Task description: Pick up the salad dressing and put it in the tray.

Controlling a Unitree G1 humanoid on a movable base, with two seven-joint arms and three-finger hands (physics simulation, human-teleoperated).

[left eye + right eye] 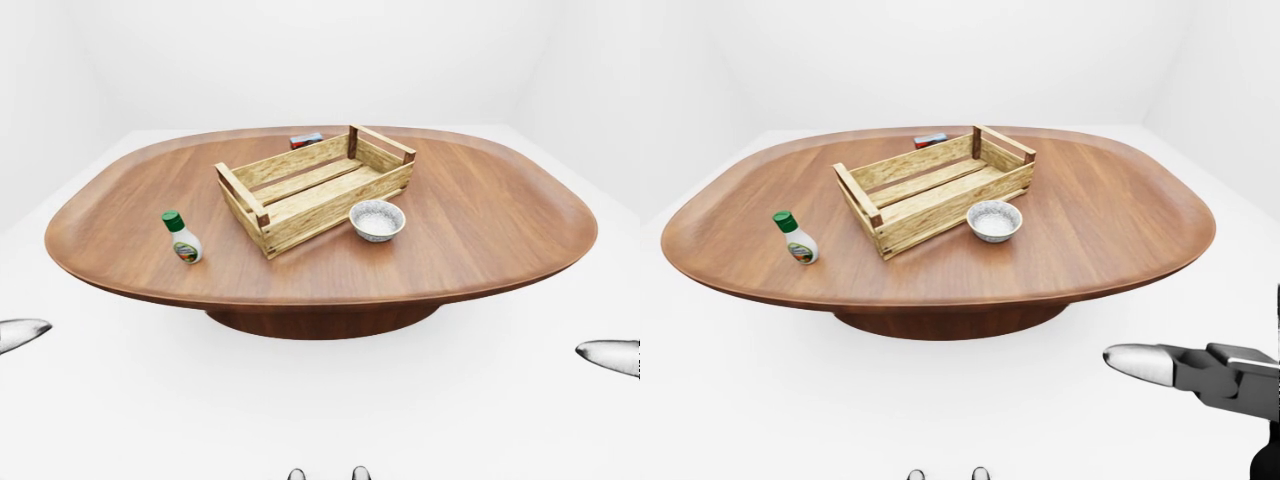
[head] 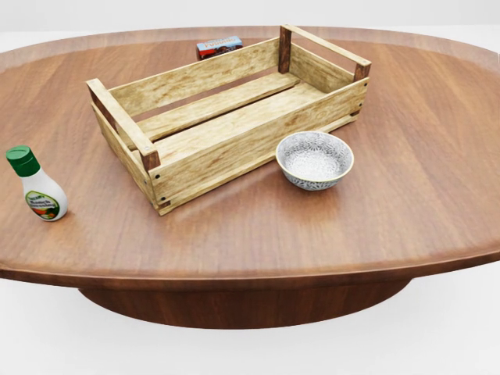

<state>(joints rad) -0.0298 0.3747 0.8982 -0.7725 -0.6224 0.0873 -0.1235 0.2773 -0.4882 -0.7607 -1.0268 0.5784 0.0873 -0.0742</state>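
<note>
The salad dressing [image 2: 35, 186], a small white bottle with a green cap, stands upright near the left edge of the head view. It is apart from the wooden slatted tray [image 2: 234, 133], which lies empty at the table's middle. Neither hand shows in the head view. In the left-eye view a silver fingertip of my left hand [image 1: 20, 333] pokes in at the left edge and one of my right hand at the right edge, both below the tabletop. My right hand [image 1: 1140, 365] shows one outstretched finger low on the right of the right-eye view. Both hands are far from the bottle and hold nothing.
A patterned grey bowl [image 2: 315, 160] sits just right of the tray's near corner. A small blue-and-red box [image 2: 219, 47] lies behind the tray's far wall. The oval wooden table [image 1: 500, 240] stands on a dark central pedestal in a white room.
</note>
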